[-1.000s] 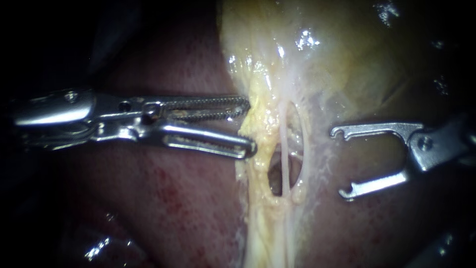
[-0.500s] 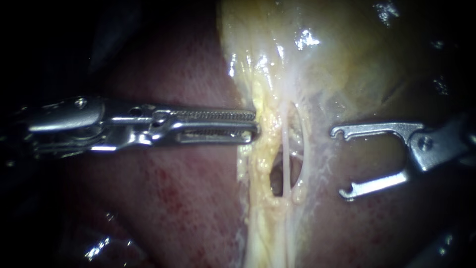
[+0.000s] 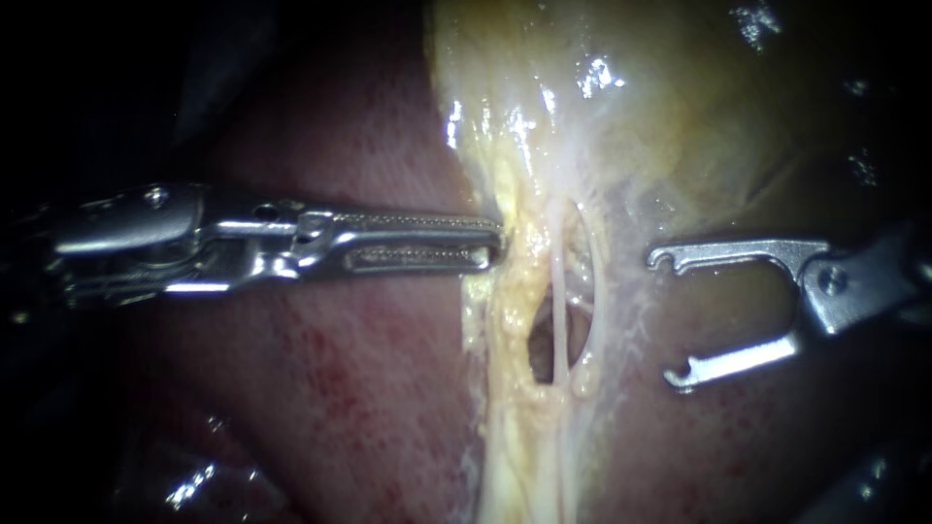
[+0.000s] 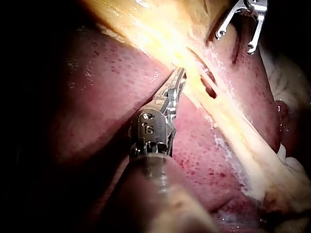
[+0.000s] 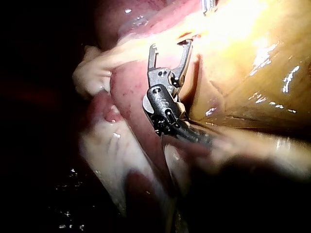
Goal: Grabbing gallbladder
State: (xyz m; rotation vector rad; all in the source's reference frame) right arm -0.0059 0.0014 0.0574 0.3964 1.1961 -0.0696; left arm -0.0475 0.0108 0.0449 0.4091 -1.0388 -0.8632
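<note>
the gallbladder point(image 3: 680, 107) fills the upper middle and upper right of the endoscope frame. it is a pale yellow-green sac, wet and glistening with small white highlights. towards the centre it narrows into a lumpy band of yellow fatty tissue that runs down to the bottom edge. in the middle of that band a dark oval opening shows, and a thin pale tube point(image 3: 560, 320) crosses it from top to bottom. the dark red, speckled liver point(image 3: 340, 388) lies on both sides of the band.

my left instrument point(image 3: 495, 243) comes in level from the left of the frame. its long toothed pincer is clenched on the yellow left edge of the gallbladder's narrow part, just above the opening, with only a thin slit between the two halves. in the left wrist view the same pincer point(image 4: 181, 74) bites into the yellow band beside the opening.

my right instrument point(image 3: 664, 316) sits at the right of the frame. its hooked pincer is spread wide, released and holding nothing, clear of the band over the tissue to the right of the opening. the right wrist view also shows it point(image 5: 170, 46) gaping.
</note>
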